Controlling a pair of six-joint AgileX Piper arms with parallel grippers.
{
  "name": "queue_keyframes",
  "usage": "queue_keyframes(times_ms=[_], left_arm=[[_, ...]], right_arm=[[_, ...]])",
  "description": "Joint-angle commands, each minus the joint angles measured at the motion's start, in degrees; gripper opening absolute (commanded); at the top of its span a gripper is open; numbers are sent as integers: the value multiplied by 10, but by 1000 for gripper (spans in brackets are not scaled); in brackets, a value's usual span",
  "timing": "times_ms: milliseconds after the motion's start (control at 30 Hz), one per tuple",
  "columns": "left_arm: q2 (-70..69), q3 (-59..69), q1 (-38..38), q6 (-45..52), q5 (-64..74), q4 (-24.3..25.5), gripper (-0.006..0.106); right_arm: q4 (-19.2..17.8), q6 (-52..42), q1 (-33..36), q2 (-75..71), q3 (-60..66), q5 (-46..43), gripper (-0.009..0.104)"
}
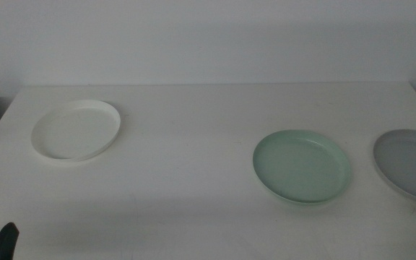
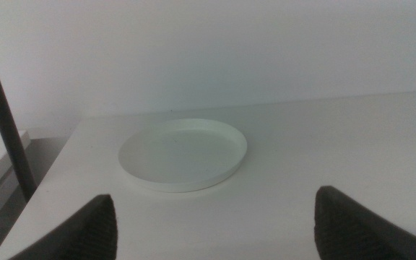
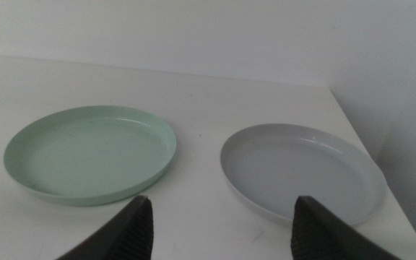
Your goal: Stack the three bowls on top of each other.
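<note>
The white table (image 1: 208,144) carries three shallow round bowls, all apart and unstacked. The white bowl (image 1: 76,130) lies far left; the mint green bowl (image 1: 302,166) sits right of centre, just beside the grey bowl (image 1: 410,165) at the right edge. The left hand (image 2: 215,224) hovers spread wide and the right hand (image 3: 219,231) hovers half open, both grasping nothing.

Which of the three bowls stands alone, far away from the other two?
The white bowl. It sits by itself on the left part of the table, while the mint green bowl and the grey bowl lie close together on the right.
</note>
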Motion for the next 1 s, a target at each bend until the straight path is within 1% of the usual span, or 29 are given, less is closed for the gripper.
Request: queue_keyframes(times_ms=[0,133,233,500,567,633,733,867,967], left_arm=[[-7,-3,1,-7,-46,-4,105],[-7,-3,1,-7,-46,-4,105],[-7,-3,1,-7,-46,-4,105],[-7,-3,1,-7,-46,-4,105],[-7,-3,1,-7,-46,-4,105],[-7,-3,1,-7,-46,-4,105],[-7,-3,1,-7,-46,-4,105],[-7,-3,1,-7,-46,-4,105],[-7,-3,1,-7,-46,-4,105]], right_arm=[[-1,-1,1,-10,-23,-28,50],[0,-1,1,27,-98,24,50],[7,-1,1,80,-173,53,50],[8,-1,1,246,-325,66,50],[27,4,1,286,-354,66,50],[56,19,1,331,-385,71,50],[80,33,1,391,-433,116,50],[80,33,1,473,-501,182,50],[81,31,1,544,-543,213,50]])
